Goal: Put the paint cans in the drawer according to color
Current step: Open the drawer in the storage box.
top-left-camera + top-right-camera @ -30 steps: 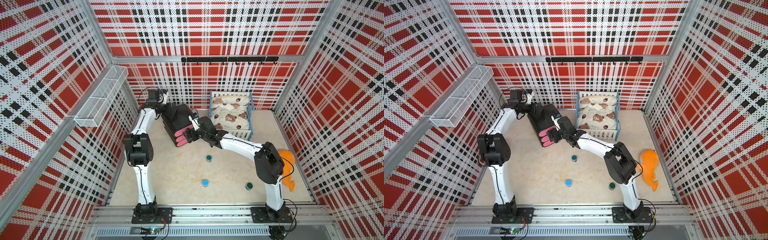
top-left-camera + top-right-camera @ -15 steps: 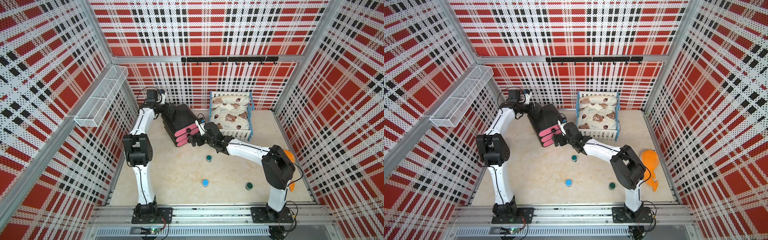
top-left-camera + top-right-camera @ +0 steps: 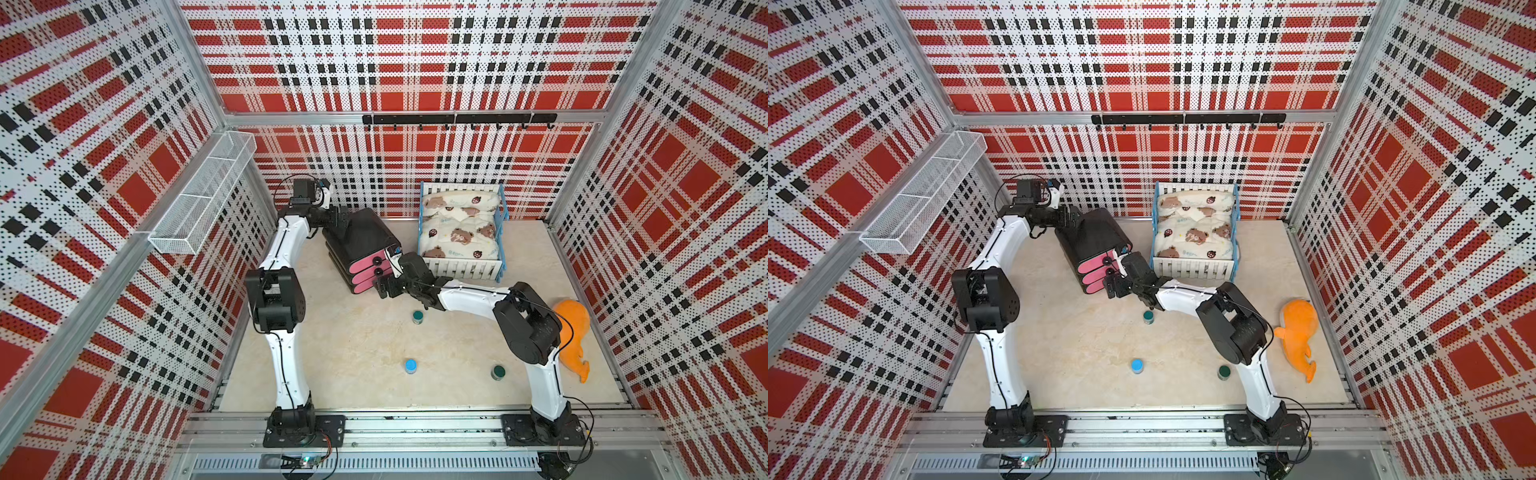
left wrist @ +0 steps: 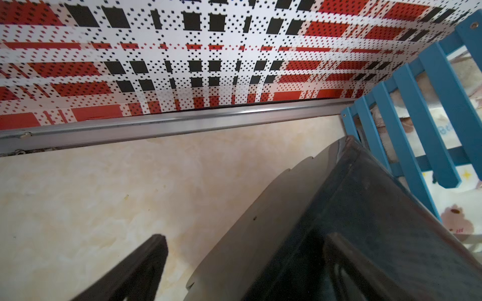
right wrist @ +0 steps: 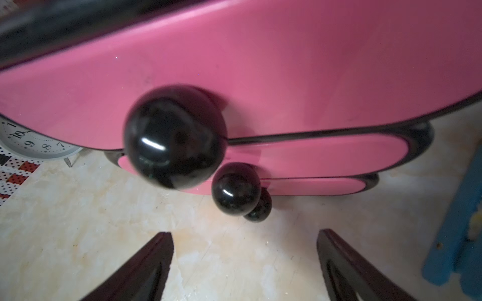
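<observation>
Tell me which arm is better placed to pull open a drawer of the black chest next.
Right. The right gripper hangs open just in front of the pink drawer fronts, facing the round knobs. The left gripper sits behind the chest, at its back corner, away from any knob.

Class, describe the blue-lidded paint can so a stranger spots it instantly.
Find the beige tabletop in front of the pink-fronted drawer chest. Three tiny jars stand there; only this paint can has a bright blue lid, the other two are dark green.
</observation>
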### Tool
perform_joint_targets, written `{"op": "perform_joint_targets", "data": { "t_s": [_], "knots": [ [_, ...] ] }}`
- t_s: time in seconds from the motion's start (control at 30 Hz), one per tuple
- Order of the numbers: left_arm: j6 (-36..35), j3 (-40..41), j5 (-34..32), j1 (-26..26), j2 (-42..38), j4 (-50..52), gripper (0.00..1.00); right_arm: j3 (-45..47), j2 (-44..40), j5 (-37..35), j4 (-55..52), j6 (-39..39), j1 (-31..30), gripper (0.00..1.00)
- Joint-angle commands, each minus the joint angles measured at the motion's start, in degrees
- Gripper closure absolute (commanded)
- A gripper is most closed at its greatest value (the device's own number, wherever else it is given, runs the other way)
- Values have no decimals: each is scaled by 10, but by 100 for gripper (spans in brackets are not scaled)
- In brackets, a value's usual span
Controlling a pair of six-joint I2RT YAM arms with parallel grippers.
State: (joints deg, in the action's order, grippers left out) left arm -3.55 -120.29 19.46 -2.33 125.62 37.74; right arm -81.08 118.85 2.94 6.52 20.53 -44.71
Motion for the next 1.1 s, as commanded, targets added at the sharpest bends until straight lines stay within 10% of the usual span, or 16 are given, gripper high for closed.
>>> {"op": "perform_joint_targets", "data": {
  "t_s": [0.0,0.57,1.07],
  "knots": [
    [0,-18,12,-4,6,10,1,-27,17,-3,33,-11,0,8],
    [-1,-26,23,1,22,10,2,-55,57,0,62,-12,1,18],
    [-10,-18,39,3,22,10,25,-62,77,14,77,-14,8,55]
  ]
}}
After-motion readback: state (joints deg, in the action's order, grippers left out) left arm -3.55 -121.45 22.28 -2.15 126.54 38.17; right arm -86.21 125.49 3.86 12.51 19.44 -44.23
